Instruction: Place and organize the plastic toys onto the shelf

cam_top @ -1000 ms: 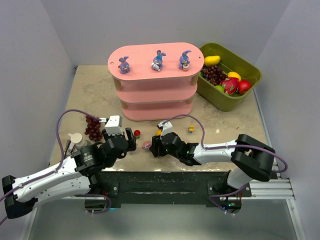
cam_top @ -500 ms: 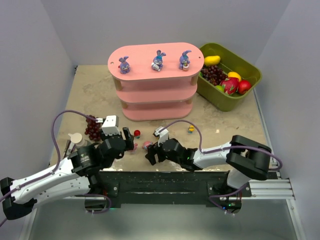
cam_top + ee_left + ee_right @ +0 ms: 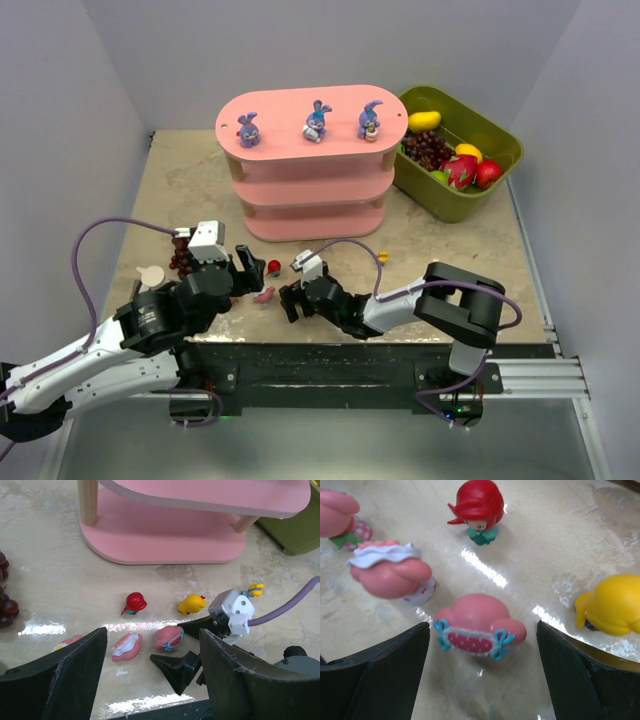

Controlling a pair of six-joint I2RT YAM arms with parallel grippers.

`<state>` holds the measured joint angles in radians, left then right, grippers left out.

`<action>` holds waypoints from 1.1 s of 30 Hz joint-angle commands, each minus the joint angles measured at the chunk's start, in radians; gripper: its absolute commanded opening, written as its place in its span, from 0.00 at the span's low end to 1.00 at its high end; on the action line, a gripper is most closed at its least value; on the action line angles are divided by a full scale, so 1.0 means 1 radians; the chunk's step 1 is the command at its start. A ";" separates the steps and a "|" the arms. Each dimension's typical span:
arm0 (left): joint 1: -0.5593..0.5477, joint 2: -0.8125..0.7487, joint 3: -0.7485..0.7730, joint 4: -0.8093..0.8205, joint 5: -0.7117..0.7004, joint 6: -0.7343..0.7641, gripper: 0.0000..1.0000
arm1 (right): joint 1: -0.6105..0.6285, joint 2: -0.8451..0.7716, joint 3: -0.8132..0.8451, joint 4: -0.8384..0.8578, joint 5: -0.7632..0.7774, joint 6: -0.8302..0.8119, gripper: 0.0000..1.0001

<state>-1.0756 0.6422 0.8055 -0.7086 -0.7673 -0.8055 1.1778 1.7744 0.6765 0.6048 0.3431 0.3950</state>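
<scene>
Right tool is wide open and grips nothing. A glossy, rounded pink toy with a blue-edged bow lies between its fingers on the shiny worktop. From that toy, a red-haired toy sits at 12 o'clock and a yellow toy at 3. Left tool is wide open and empty. Purple bunnies stand on the top board of the pink shelf.

The right gripper is spread wide around the bow-trimmed pink toy, with bare tabletop on both sides of it. Ahead and to its left, the frilled pink toy narrows the way. The yellow toy crowds its right finger, and the red-haired toy sits straight ahead. In front of the open left gripper, the right gripper itself blocks the path. The shelf stands beyond bare table.
</scene>
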 commanded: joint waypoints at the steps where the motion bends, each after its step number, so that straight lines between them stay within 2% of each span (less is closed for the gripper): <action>1: -0.001 -0.006 0.037 -0.008 -0.044 0.032 0.79 | 0.006 0.031 0.069 0.016 0.114 -0.022 0.90; 6: -0.001 -0.003 0.037 -0.006 -0.058 0.034 0.80 | 0.005 0.056 0.097 0.004 0.128 -0.028 0.85; 12: -0.001 0.017 0.037 0.006 -0.061 0.045 0.80 | 0.006 0.051 0.104 -0.020 0.129 -0.009 0.70; 21: -0.001 0.013 0.032 0.005 -0.064 0.043 0.81 | 0.006 -0.009 0.090 -0.037 0.126 0.008 0.38; 25: -0.001 0.002 0.031 0.000 -0.064 0.040 0.81 | 0.006 -0.075 0.107 -0.105 0.123 0.018 0.34; 33: -0.001 -0.038 0.044 -0.034 -0.063 0.031 0.80 | 0.006 -0.245 0.139 -0.255 0.129 0.047 0.34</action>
<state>-1.0756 0.6304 0.8062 -0.7307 -0.7940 -0.7666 1.1782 1.6260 0.7597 0.4168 0.4355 0.4114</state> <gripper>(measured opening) 0.805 0.620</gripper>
